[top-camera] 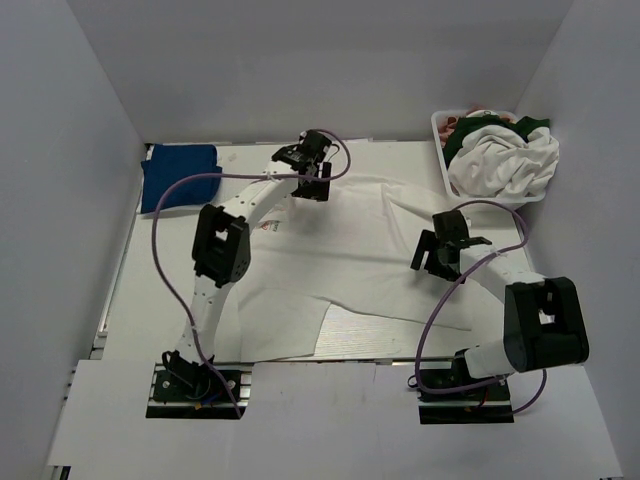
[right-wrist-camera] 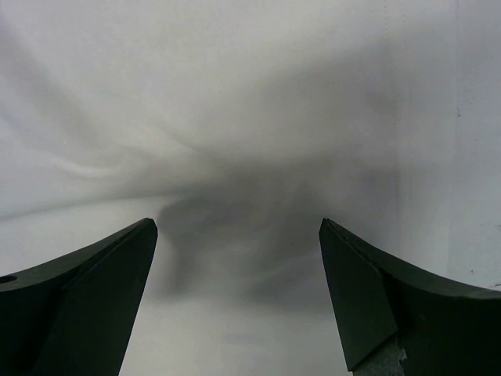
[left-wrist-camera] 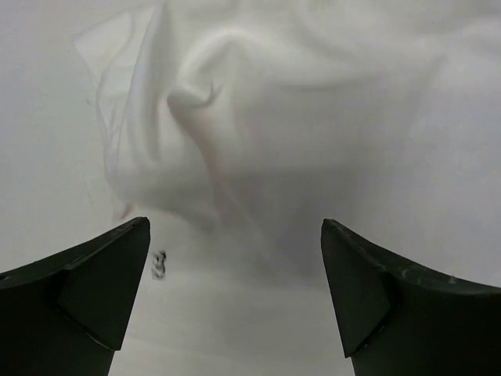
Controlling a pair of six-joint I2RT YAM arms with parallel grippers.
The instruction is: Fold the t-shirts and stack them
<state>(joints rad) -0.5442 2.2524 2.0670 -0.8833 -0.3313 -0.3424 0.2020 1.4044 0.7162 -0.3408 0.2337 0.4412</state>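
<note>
A large white t-shirt (top-camera: 350,255) lies spread across the middle of the table, a faint red print showing near its left side. My left gripper (top-camera: 312,186) hovers over the shirt's far edge, open, with rumpled white cloth (left-wrist-camera: 235,117) under its fingers (left-wrist-camera: 102,282). My right gripper (top-camera: 436,262) is open above the shirt's right part, and smooth white cloth (right-wrist-camera: 250,117) lies below it. A folded royal-blue t-shirt (top-camera: 180,176) rests at the far left corner. More t-shirts, white (top-camera: 500,165) and dark green (top-camera: 492,126), are heaped at the far right.
The white lattice basket (top-camera: 438,126) holding the heap stands at the far right corner. White walls enclose the table on three sides. A strip of bare pale wood-grain table (top-camera: 380,338) shows by the shirt's near edge. A purple cable loops off each arm.
</note>
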